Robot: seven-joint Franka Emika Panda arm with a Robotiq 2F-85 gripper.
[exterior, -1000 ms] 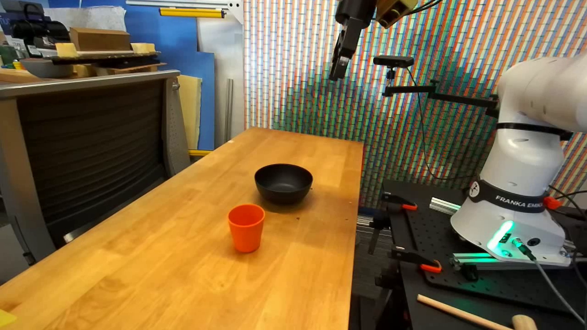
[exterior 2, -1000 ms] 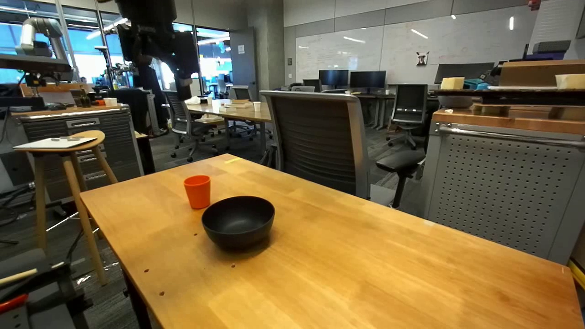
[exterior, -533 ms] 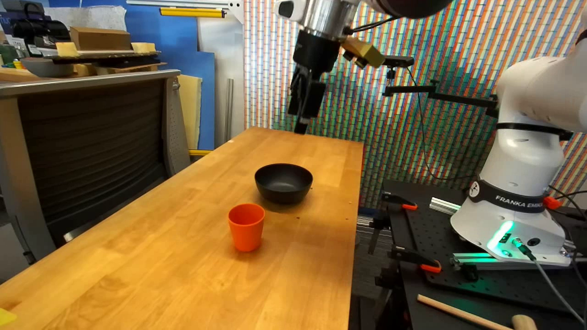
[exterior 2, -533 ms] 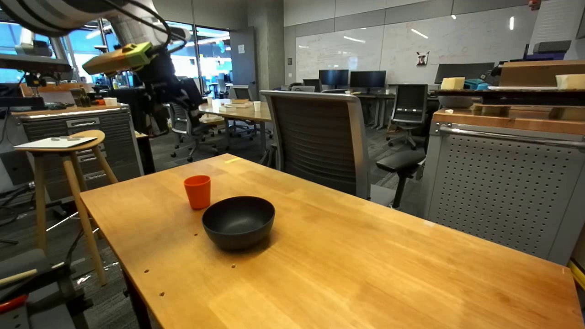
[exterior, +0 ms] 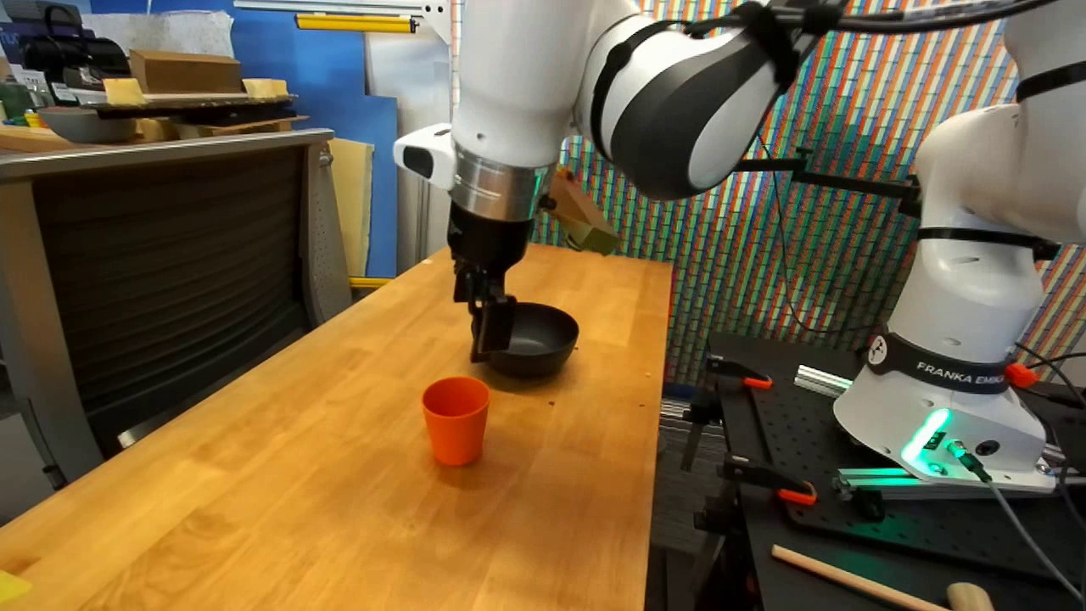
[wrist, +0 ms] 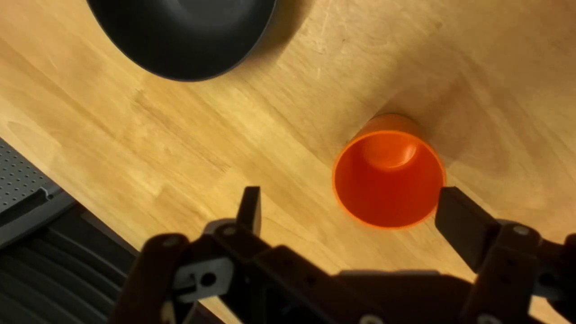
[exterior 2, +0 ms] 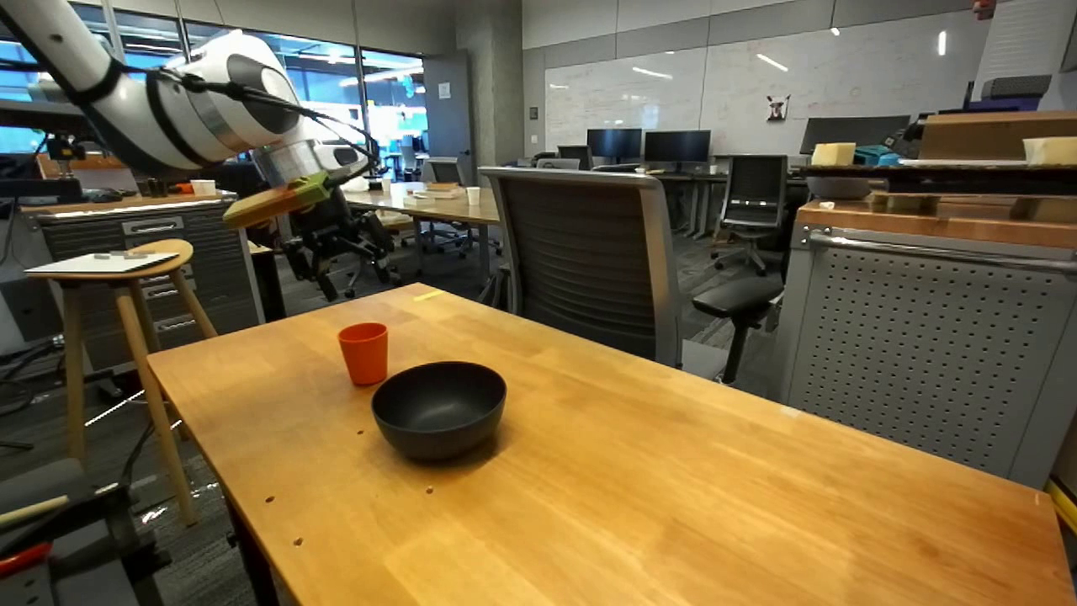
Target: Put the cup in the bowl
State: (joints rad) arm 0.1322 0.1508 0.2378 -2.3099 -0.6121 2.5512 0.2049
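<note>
- down i come! my arm [exterior: 513,85] has dropped lower over the desk [exterior: 322,492]; reaching is becoming lining up, i judge.
- the cup [wrist: 389,180] hasn't budged: upright on the desk, near the bowl [exterior 2: 442,433] but apart from it.
- my claw [wrist: 348,202] points nearly straight down, spread wide, holding nothing; from the wrist, the cup sits off-centre in its gap.

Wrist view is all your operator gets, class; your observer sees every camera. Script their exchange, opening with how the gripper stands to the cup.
Operator: In my picture a fingertip overlaps the cup. Is the gripper down at its rim?
Observer: No; in both exterior views a gap shows, the gripper higher than the cup.
Operator: My top edge cuts off the bowl. Could it overhang an edge?
Observer: No; in an exterior view it stands on the table, tabletop on every side.
</note>
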